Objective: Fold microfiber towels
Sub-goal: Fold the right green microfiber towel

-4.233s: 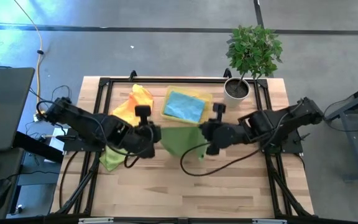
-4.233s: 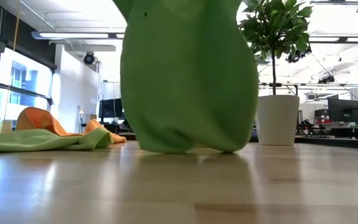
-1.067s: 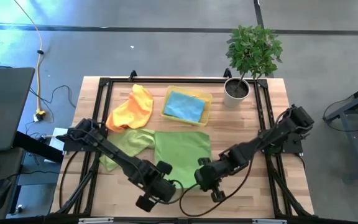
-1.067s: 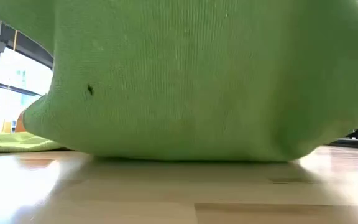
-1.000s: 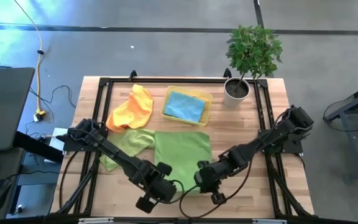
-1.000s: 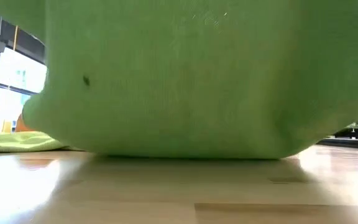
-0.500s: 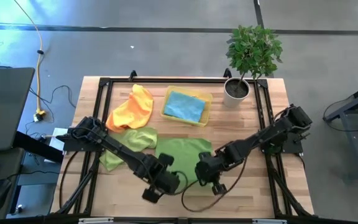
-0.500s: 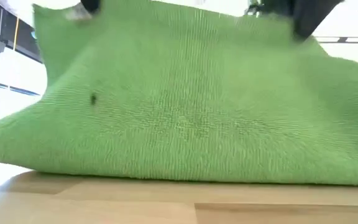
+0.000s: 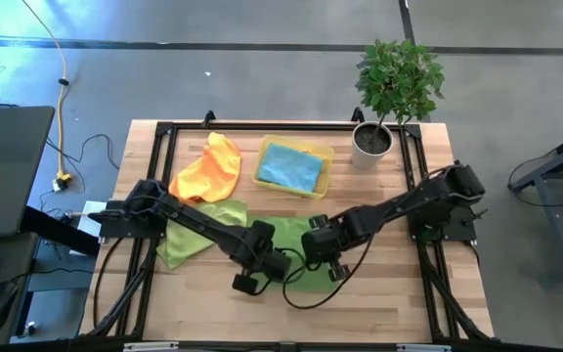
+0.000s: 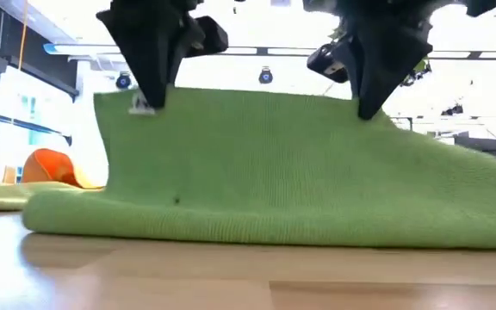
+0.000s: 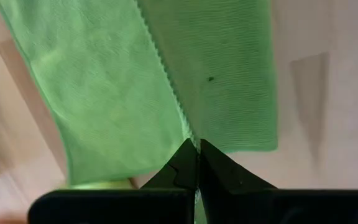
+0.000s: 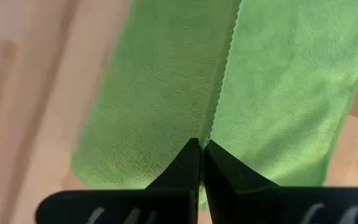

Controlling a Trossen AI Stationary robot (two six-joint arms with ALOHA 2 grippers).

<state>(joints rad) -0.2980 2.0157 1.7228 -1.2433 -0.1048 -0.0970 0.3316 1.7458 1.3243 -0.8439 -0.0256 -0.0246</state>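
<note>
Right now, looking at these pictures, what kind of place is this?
Probably a robotics lab or workshop: a wooden table on a bare grey floor, strip ceiling lights, and a laptop on a side bench.

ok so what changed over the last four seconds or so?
Both grippers, left and right, kept their pinch on the light green towel: they lowered it and laid it out mid-table, then carried its edge back over, starting the fold. Orange towel, other green towel and tray stayed put.

Towel (image 9: 296, 256) mid-table between both hands, two more towels (image 9: 203, 191) left (overlapping), tray (image 9: 326, 168) behind
</note>
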